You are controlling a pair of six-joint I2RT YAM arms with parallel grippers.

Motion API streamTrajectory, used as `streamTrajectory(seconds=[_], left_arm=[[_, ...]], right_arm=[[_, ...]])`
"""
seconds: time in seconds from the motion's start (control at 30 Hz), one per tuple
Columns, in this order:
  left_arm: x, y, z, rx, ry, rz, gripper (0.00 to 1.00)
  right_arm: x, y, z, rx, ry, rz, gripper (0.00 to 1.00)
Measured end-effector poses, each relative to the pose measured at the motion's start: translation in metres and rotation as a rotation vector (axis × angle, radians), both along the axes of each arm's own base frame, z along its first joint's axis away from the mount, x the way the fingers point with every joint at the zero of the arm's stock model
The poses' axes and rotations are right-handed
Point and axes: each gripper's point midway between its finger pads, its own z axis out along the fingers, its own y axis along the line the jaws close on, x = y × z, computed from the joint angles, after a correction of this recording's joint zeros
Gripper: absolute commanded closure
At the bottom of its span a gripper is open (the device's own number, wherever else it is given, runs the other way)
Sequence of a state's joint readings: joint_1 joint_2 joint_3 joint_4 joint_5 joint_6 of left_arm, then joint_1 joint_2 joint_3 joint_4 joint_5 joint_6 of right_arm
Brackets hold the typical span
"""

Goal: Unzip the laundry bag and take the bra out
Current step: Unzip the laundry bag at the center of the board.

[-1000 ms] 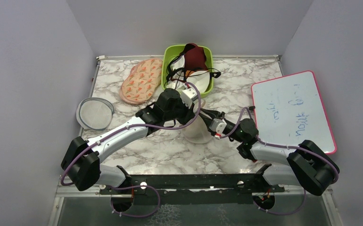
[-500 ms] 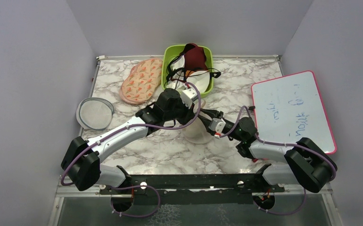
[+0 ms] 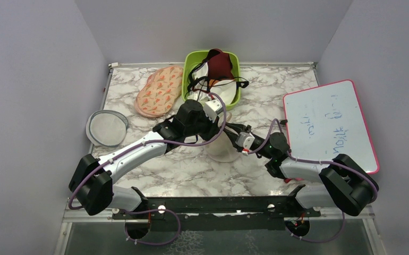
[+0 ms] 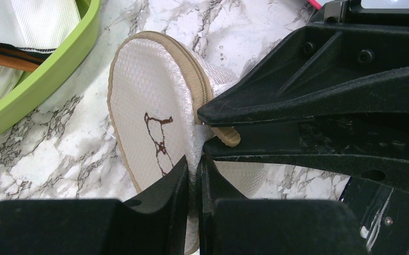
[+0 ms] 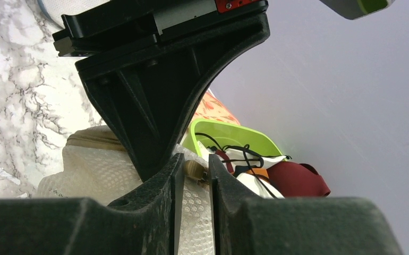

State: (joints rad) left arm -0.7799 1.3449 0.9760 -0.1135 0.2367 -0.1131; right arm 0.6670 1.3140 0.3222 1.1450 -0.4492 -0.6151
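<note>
The laundry bag [image 3: 221,151], a cream-white mesh pod with a tan zip rim and a dark-marked face [image 4: 149,106], stands on edge on the marble table between my two grippers. My left gripper [image 4: 194,180] is shut on a fold of the bag's mesh; in the top view it [image 3: 216,125] sits over the bag. My right gripper [image 5: 194,175] is closing on the tan zip pull [image 4: 228,136], which also shows in the right wrist view [image 5: 193,168]. It reaches in from the right [image 3: 230,132]. The bra is hidden; no bright red fabric shows.
A green bin [image 3: 238,79] behind the bag holds a dark maroon garment [image 3: 221,62], white cloths and black straps. Pink floral pads [image 3: 160,90] lie to its left. A grey-rimmed mesh disc [image 3: 107,127] is at far left, and a pink-framed whiteboard [image 3: 330,125] at right.
</note>
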Motion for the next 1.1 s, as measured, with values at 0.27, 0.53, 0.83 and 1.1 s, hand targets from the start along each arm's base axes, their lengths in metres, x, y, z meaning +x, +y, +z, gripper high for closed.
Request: streamTrajectory(seconds=[0.27, 0.53, 0.83, 1.1], left_arm=[[0.001, -0.001, 0.002, -0.006, -0.006, 0.000, 1.00], [0.002, -0.001, 0.003, -0.009, -0.012, 0.000, 1.00], [0.006, 0.000, 0.004, 0.009, -0.054, -0.007, 1.00], [0.001, 0.005, 0.018, 0.017, -0.160, -0.056, 1.00]], right_arm=[[0.004, -0.003, 0.001, 0.010, 0.011, -0.027, 0.92], [0.008, -0.006, 0.001, 0.031, 0.034, -0.063, 0.99], [0.027, -0.028, 0.014, 0.224, 0.278, -0.227, 0.99], [0.028, -0.039, 0.022, 0.360, 0.474, -0.278, 0.99]])
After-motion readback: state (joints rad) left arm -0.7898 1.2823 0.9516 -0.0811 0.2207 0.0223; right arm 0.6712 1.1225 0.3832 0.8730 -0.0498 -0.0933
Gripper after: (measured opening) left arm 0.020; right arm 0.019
